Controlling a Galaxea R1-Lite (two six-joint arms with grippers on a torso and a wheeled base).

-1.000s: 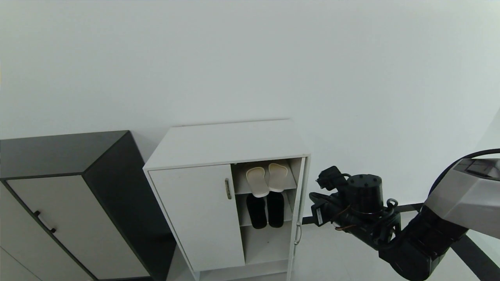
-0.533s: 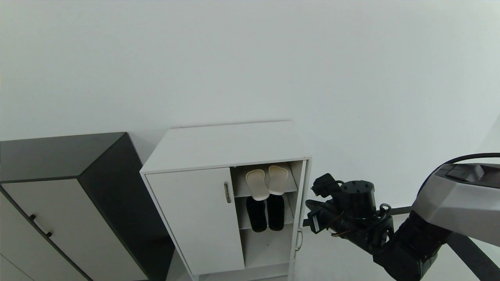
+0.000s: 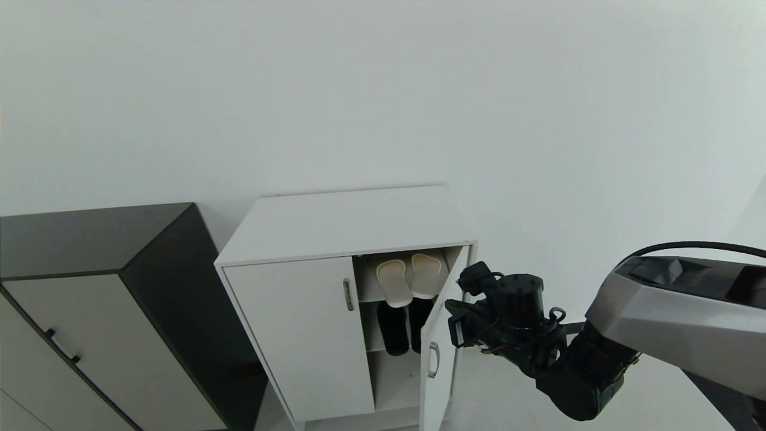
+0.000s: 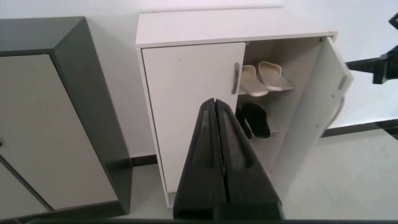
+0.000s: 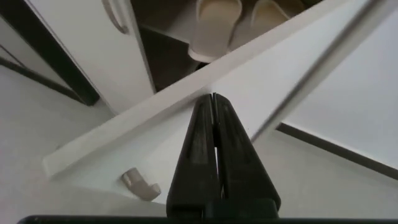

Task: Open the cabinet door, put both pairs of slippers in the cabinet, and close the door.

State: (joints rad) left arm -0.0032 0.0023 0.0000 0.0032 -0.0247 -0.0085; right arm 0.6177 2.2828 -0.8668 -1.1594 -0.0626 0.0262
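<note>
Jaws together on both arms, the right pair at the half-open cabinet door (image 3: 444, 335), slippers (image 3: 395, 281) inside.

slippers (image 3: 410, 278) in cabinet (image 3: 347, 224), right claw (image 5: 213, 99) against door (image 3: 435, 395)

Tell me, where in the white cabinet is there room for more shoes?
The bottom compartment, under the shelf of black slippers, looks bare, as does the cabinet top. The upper shelf holds the cream slippers. The right door, half shut with the right gripper at it, narrows the way in.
</note>
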